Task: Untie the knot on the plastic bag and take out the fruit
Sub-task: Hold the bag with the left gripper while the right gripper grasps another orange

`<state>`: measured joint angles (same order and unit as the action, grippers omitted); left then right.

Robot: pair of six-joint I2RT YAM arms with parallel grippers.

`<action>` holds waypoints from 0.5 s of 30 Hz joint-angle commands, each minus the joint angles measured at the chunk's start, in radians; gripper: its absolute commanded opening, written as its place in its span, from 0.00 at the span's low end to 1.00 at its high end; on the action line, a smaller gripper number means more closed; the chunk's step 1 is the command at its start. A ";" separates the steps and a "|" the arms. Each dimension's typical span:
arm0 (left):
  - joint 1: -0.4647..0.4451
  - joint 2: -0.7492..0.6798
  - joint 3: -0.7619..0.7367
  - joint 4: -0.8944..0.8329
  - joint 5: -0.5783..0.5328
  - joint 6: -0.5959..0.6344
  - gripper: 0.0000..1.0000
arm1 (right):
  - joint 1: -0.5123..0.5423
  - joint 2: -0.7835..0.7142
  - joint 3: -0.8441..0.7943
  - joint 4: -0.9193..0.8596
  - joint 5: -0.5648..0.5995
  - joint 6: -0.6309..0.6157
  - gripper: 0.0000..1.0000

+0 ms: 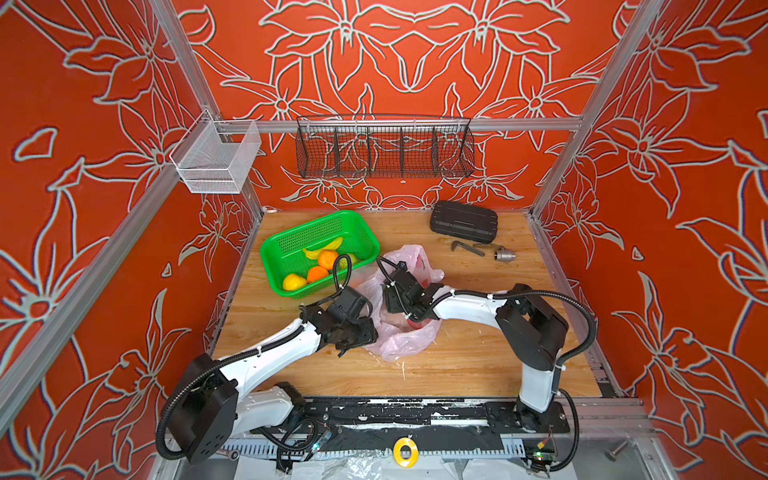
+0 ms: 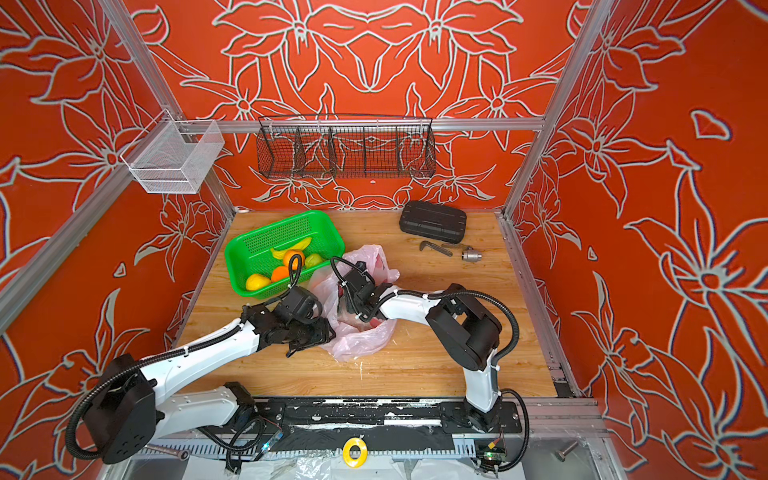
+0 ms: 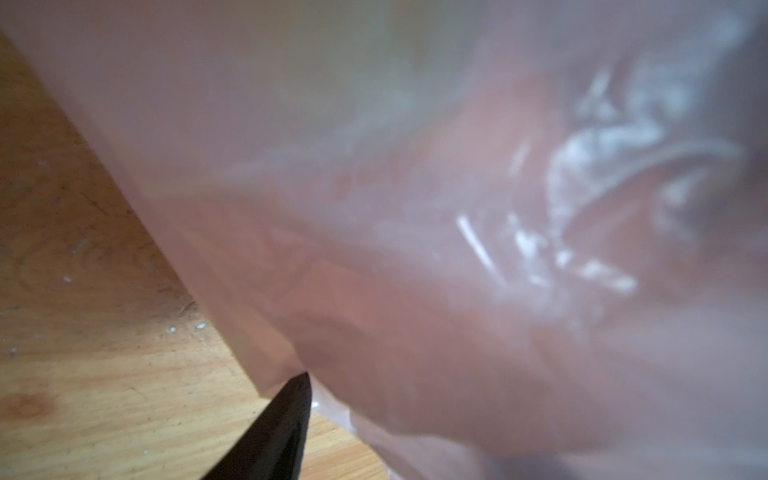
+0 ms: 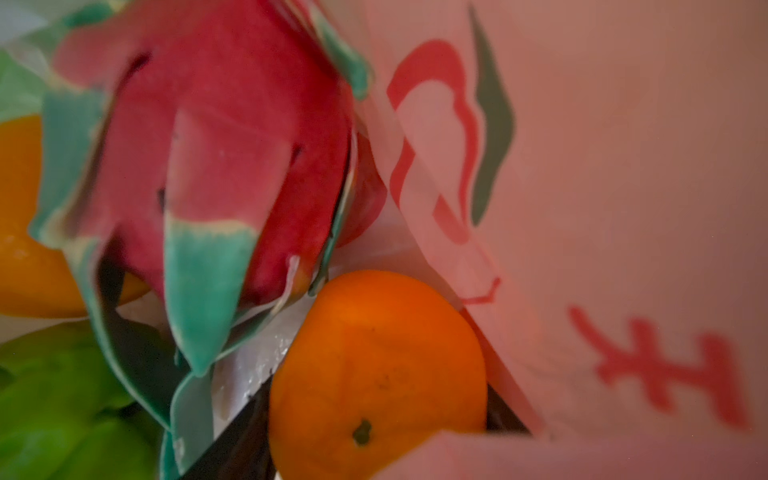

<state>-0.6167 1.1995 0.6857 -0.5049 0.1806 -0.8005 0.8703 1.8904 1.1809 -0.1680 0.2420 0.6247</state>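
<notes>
The pale pink plastic bag (image 1: 409, 345) lies crumpled and open on the wooden table in both top views. Its knot is not visible. My right gripper (image 4: 374, 415) reaches down into the bag and is shut on an orange (image 4: 374, 353), with a dark finger on each side of it. Beside that orange lie a pink dragon fruit (image 4: 216, 137), a green fruit (image 4: 54, 395) and another orange fruit (image 4: 20, 228). My left gripper (image 1: 353, 336) sits at the bag's left edge. Only one of its fingers (image 3: 282, 424) shows, and bag film (image 3: 415, 166) covers the rest.
A green basket (image 1: 316, 218) at the back left holds a banana, two oranges and a yellow fruit. A black case (image 1: 463, 221) and metal tools (image 1: 467, 248) lie at the back right. Wire baskets (image 1: 384, 149) hang on the back rail.
</notes>
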 commanded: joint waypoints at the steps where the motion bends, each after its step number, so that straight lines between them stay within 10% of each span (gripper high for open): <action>1: -0.006 -0.014 0.000 -0.004 -0.024 0.007 0.63 | 0.004 -0.053 -0.018 -0.007 -0.016 -0.013 0.62; 15: -0.006 0.053 0.098 -0.015 -0.059 0.050 0.64 | 0.013 -0.341 -0.211 0.016 -0.169 -0.028 0.61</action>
<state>-0.6170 1.2320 0.7658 -0.5117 0.1329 -0.7628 0.8730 1.5879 1.0035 -0.1658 0.1127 0.6022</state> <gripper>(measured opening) 0.640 0.640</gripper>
